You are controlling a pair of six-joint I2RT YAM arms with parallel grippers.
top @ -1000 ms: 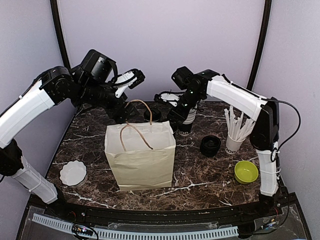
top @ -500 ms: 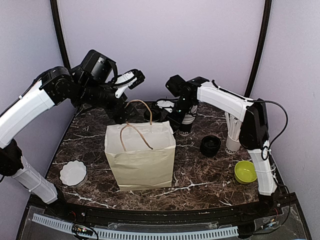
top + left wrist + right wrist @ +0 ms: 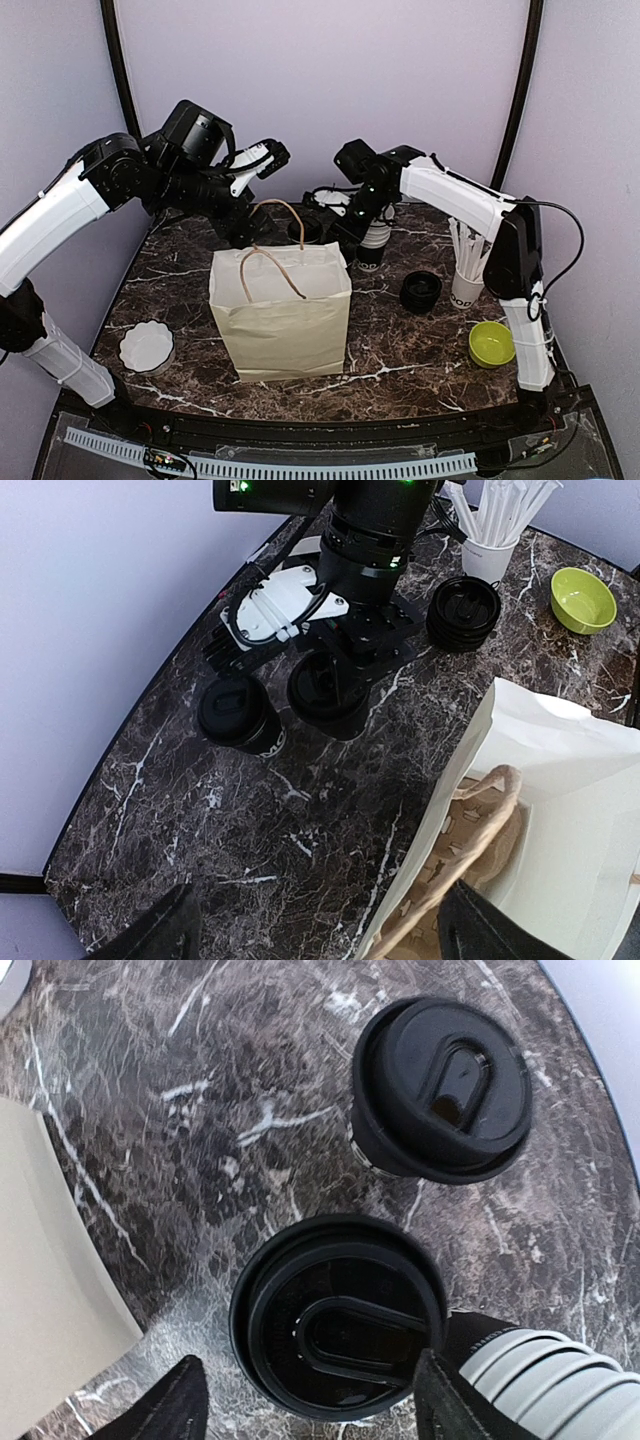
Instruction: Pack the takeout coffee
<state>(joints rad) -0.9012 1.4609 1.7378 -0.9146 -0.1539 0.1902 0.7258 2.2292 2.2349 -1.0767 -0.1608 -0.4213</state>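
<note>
Packing has barely started, by the look of it. The takeout coffee is two small black paper cups with round black plastic lids, and both stand on the dark marble table point(image 3: 180, 280). Neither is in the white paper bag point(image 3: 285, 320) as far as shows: the bit of its inside that the left wrist view catches shows only something brown, like cardboard, and the bottom is hidden.

The right claw point(image 3: 310, 1390) is down over one cup point(image 3: 340, 1320), just behind the bag's right corner, one finger on each side of the lid. It's fairly wide open with a visible gap on one side, so no real grip. The second cup point(image 3: 440, 1085) sits just beside it, behind the bag. A stack of black lids is off to the right, near the paper cup full of white sticks point(image 3: 465, 265).

The left claw point(image 3: 315, 930) hangs wide open over the bag's mouth, holding nothing, with the twine handle loop point(image 3: 485, 810) just below.

Probably left to do: squeeze, lift, drop in, then once more.
</note>
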